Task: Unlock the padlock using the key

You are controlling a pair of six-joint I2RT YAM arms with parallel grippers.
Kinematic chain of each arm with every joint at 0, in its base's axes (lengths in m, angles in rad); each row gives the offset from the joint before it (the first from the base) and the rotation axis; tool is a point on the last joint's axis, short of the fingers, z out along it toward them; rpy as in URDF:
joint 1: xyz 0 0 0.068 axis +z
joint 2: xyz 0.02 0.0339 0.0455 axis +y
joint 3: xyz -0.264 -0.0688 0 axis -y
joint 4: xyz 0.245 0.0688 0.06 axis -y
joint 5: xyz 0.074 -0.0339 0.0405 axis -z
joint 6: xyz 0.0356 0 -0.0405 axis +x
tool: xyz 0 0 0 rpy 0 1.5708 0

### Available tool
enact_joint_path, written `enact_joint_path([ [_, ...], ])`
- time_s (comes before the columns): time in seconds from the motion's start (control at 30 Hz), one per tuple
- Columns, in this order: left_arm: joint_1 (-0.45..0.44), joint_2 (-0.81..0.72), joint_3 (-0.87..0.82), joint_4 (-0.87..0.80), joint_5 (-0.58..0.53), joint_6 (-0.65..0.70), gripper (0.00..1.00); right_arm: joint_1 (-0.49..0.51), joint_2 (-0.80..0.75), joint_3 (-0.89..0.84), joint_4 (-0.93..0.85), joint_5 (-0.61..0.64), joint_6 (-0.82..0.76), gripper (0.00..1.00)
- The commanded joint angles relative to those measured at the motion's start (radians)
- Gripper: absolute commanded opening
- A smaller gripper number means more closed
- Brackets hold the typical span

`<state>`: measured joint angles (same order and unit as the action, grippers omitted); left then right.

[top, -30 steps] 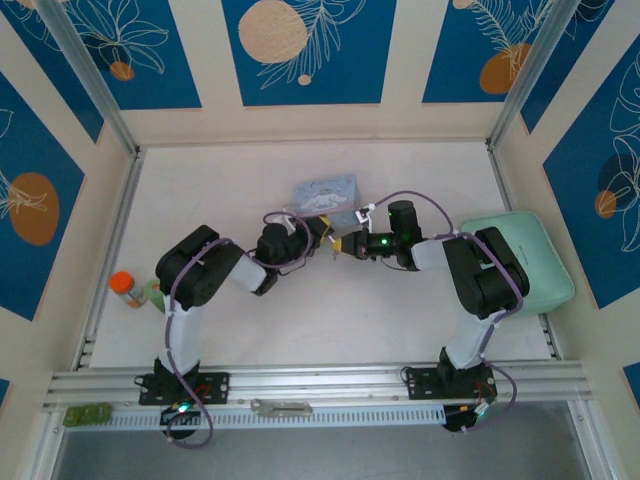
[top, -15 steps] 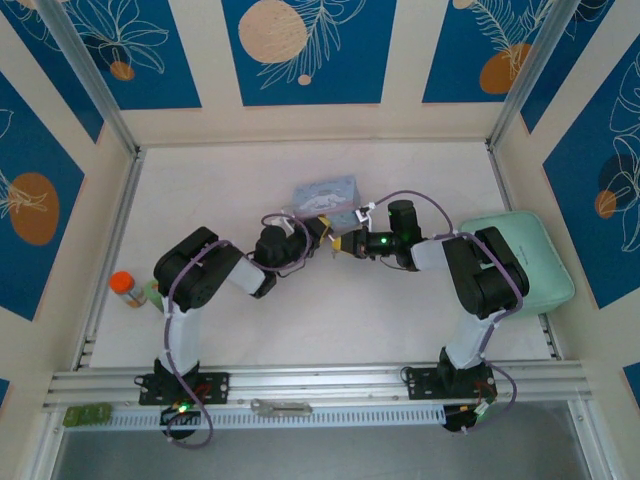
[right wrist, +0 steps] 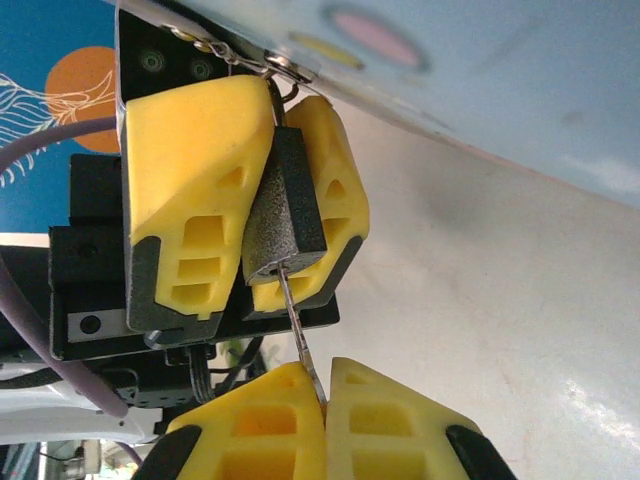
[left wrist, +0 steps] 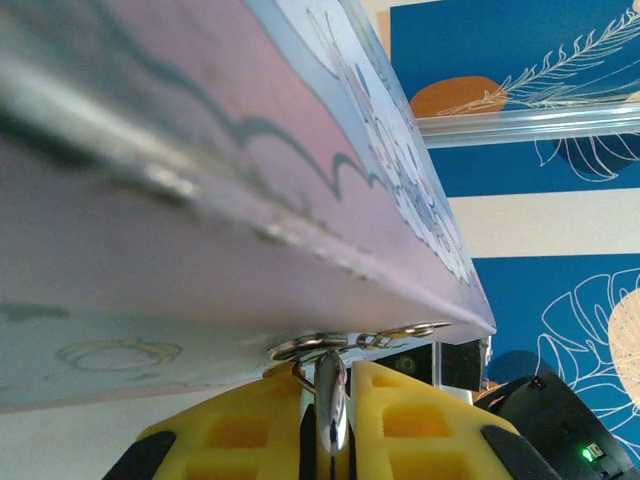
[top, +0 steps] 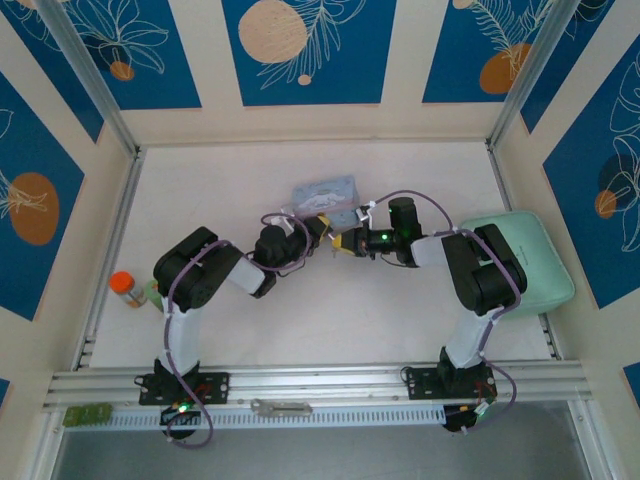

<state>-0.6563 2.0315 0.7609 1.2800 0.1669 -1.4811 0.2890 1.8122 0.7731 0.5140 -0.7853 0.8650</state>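
We've got the left pincer (left wrist: 325, 378) pinching the padlock (right wrist: 287, 205) right by the tin (right wrist: 500, 80), and the right pincer (right wrist: 325, 388) squeezing the key (right wrist: 293, 312), its tip meeting the padlock's bottom.

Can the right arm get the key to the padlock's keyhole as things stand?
Probably yes. The right gripper pinches the key, whose tip meets the padlock at its bare end face. The left gripper clamps only its sides, and nothing lies between.

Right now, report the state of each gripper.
Left gripper: closed, holding the padlock.
Right gripper: closed, holding the key.
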Motion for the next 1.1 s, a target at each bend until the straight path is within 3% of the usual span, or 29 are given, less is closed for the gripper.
enact_joint_path([
  [0.0, -0.052, -0.054, 0.000, 0.128, 0.106, 0.037, 0.00, -0.023, 0.019, 0.048, 0.026, 0.110, 0.123, 0.00],
  [0.2, -0.060, -0.032, 0.034, 0.128, 0.070, 0.042, 0.00, 0.020, -0.005, -0.060, 0.211, 0.205, 0.288, 0.00],
  [0.47, -0.083, -0.045, 0.042, 0.128, 0.070, -0.003, 0.00, 0.004, 0.041, -0.016, 0.207, 0.233, 0.191, 0.00],
  [0.63, -0.101, -0.055, 0.046, 0.128, 0.071, -0.033, 0.00, -0.011, 0.080, 0.000, 0.325, 0.159, 0.126, 0.00],
  [0.73, -0.104, -0.066, 0.052, 0.128, 0.087, -0.031, 0.00, -0.022, 0.104, 0.043, 0.308, 0.077, 0.069, 0.00],
  [0.93, -0.105, -0.086, 0.030, 0.128, 0.132, -0.014, 0.00, -0.064, 0.087, 0.106, 0.111, 0.058, -0.028, 0.00],
  [1.07, -0.106, -0.080, 0.007, 0.128, 0.149, 0.012, 0.00, -0.066, 0.088, 0.130, 0.067, 0.075, 0.034, 0.00],
])
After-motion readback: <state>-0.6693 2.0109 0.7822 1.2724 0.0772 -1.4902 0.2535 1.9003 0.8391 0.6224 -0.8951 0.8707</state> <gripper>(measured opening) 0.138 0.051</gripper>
